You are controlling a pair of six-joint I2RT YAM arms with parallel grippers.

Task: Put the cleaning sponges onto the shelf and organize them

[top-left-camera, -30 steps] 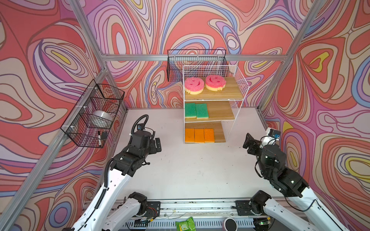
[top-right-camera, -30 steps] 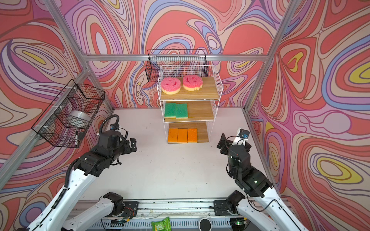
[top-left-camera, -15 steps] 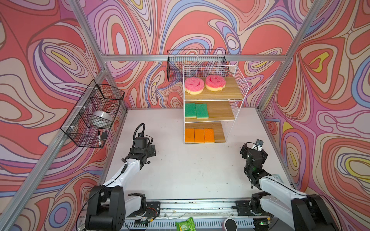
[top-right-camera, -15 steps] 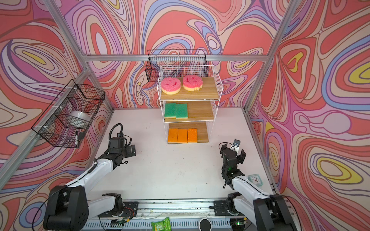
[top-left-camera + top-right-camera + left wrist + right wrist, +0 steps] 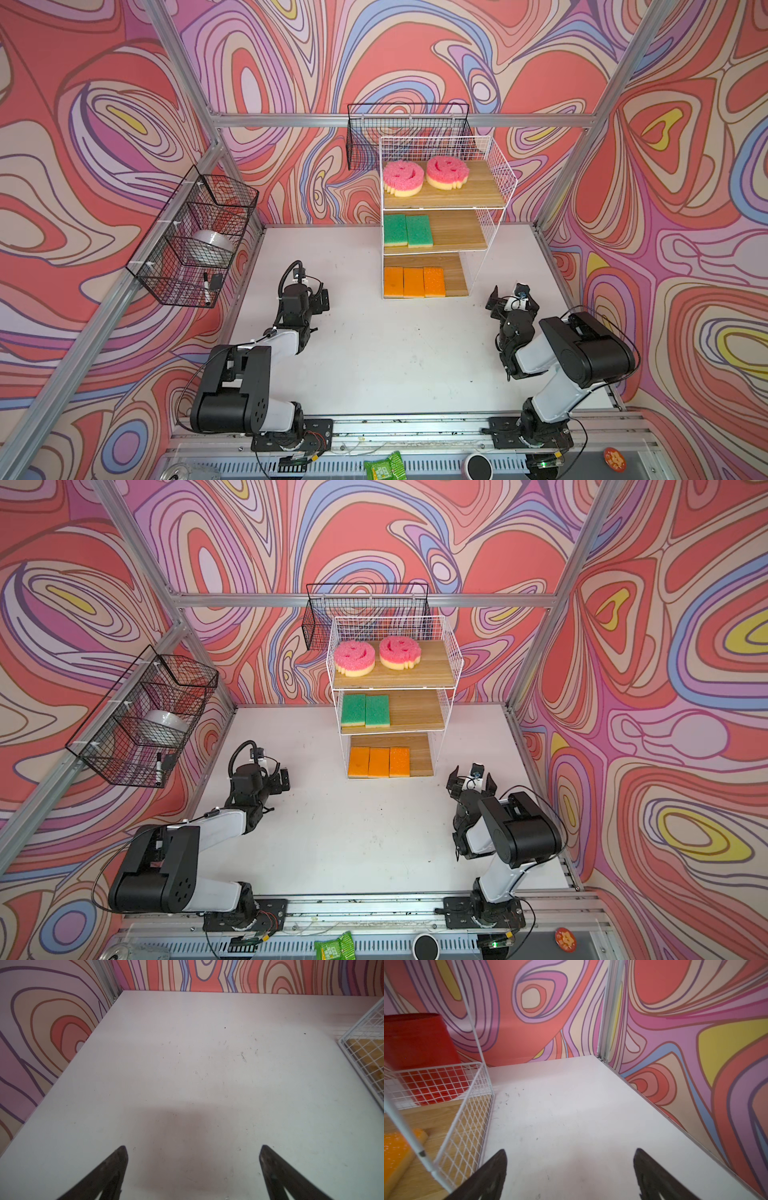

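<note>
Tabletop [image 5: 395,365]: white surface carrying the shelf and lying under both hands.

Shelf [image 5: 503,178]: white wire rack with three wooden tiers. It stands ahead of both hands, toward the back wall. It is ahead and to the right of the left hand and well apart from it. It is ahead and to the left of the right hand, with its lowest tier near that hand.

Left hand [image 5: 192,1151]: jaws spread fully wide. Only tabletop shows between the fingertips [image 5: 122,1153]. Nothing is held, and no sponge is touched.

Right hand [image 5: 569,1153]: jaws spread fully wide, with tabletop between the fingertips [image 5: 501,1157]. Nothing is held. The wire side of the shelf lies just beside its left finger, whether touching cannot be told.

Cleaning sponges, all on the shelf and apart from both hands:
- Round pink sponges [image 5: 403,178]: two, side by side on the top tier, farthest from the hands.
- Green sponges [image 5: 407,230]: two, touching, on the middle tier.
- Orange sponges [image 5: 413,281]: three in a row on the bottom tier, nearest the hands.
</note>
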